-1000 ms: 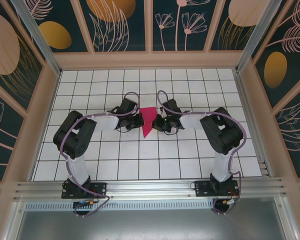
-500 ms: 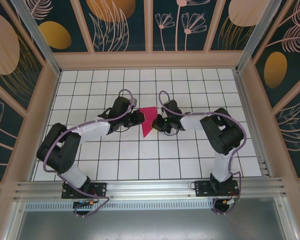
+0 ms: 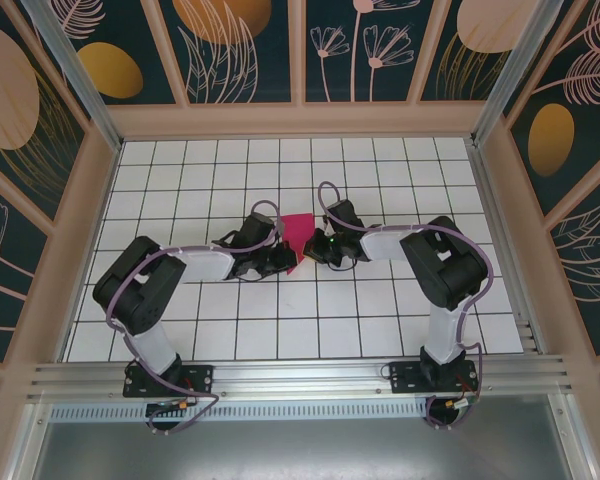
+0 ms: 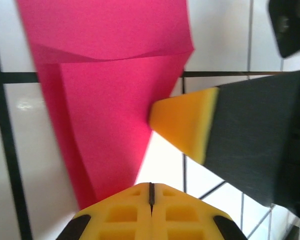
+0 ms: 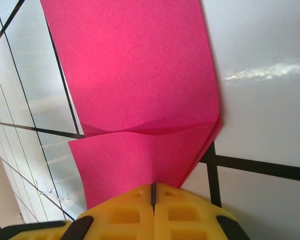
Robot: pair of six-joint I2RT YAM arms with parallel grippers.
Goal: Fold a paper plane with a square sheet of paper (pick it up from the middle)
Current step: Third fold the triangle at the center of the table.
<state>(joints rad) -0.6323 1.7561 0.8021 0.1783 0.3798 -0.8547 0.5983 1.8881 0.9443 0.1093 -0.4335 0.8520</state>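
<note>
One folded, pointed square sheet of paper (image 3: 299, 231) lies flat on the white tiled surface (image 3: 380, 310) between two pincers. The left pincer (image 4: 151, 188), fully closed, rests on its narrow point. The right pincer (image 5: 153, 188), also closed, rests on its side edge, neither clearly pinching it, with bare surface open beyond both.
</note>
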